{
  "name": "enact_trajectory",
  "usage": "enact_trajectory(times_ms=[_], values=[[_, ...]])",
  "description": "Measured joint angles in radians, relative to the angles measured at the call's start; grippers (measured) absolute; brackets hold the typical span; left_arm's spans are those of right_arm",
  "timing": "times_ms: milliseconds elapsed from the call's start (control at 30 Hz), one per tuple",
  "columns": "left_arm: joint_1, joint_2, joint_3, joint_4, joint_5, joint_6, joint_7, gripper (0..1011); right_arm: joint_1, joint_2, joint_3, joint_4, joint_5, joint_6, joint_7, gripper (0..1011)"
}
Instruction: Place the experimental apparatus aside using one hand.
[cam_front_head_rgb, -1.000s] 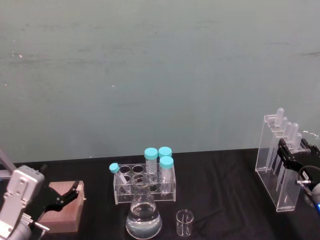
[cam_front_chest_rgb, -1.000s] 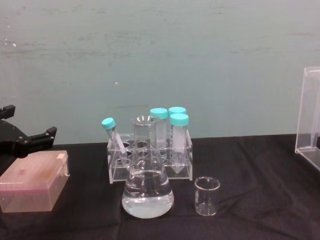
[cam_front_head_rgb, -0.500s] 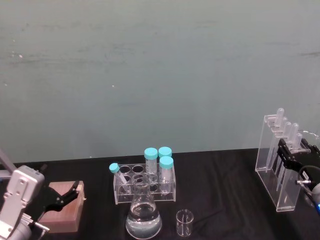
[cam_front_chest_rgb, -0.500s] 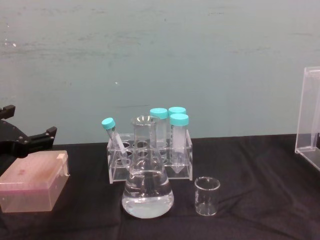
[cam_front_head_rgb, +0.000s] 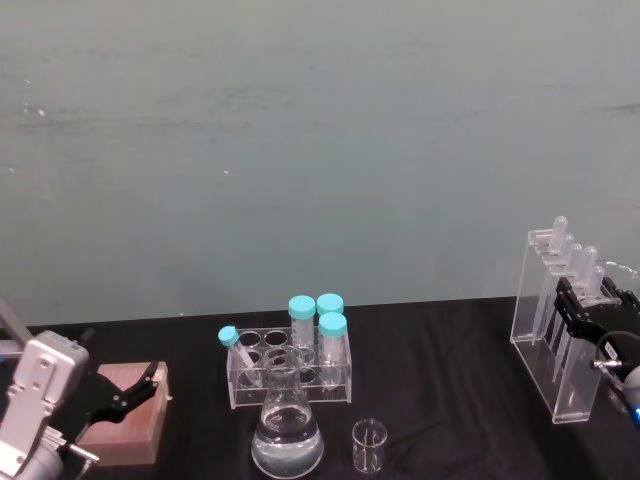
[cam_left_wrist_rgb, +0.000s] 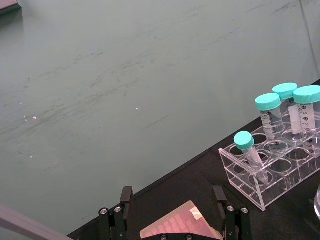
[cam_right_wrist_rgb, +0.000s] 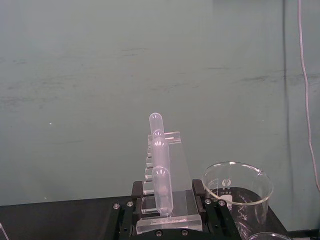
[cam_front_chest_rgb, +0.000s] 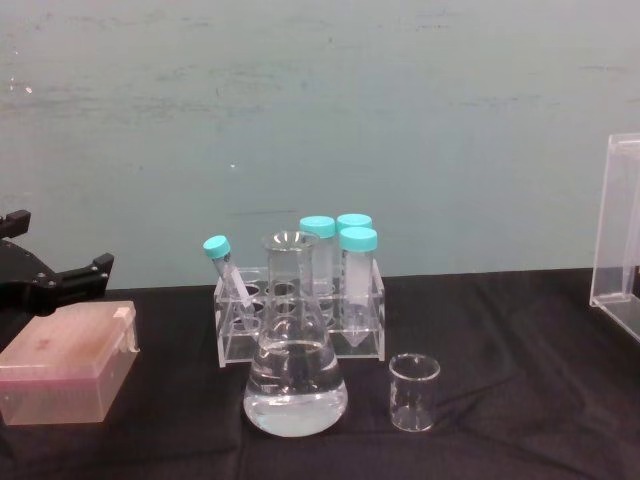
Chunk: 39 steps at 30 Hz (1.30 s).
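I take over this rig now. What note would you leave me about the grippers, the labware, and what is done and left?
Right gripper: shut on the pipette stand at the table's right side.
Left gripper: open, idle over the pink box.
Conical flask and beaker: centre front, untouched.
Done: stand gripped, seemingly already aside. Left: probably release it, then move flask and beaker.

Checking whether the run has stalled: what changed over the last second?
Nothing visibly changed. The right hand still grips the pipette stand; the left hand stays open over the pink box; flask, beaker and tube rack unmoved.
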<state>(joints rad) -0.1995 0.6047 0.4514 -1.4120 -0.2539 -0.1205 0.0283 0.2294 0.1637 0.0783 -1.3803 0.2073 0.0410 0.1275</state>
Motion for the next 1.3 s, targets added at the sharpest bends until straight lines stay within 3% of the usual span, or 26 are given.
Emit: enact_trajectory(times_ms=[133, 533, 633, 1300], values=[[0.0, 0.0, 0.0, 0.0, 0.0, 0.0, 0.0, 1000, 0.0, 0.0, 0.0, 0.0, 0.0, 0.0, 0.0, 601], [0.0, 0.0, 0.0, 0.0, 0.0, 0.0, 0.0, 1000, -0.001, 0.0, -0.001, 0.002, 0.0, 0.002, 0.0, 951], [0.0, 0.0, 0.0, 0.0, 0.0, 0.0, 0.0, 1000, 0.0, 0.0, -0.001, 0.002, 0.0, 0.002, 0.0, 1000], [0.0, 0.0, 0.0, 0.0, 0.0, 0.0, 0.0, 1000, 0.0, 0.0, 0.0, 0.0, 0.0, 0.0, 0.0, 1002]])
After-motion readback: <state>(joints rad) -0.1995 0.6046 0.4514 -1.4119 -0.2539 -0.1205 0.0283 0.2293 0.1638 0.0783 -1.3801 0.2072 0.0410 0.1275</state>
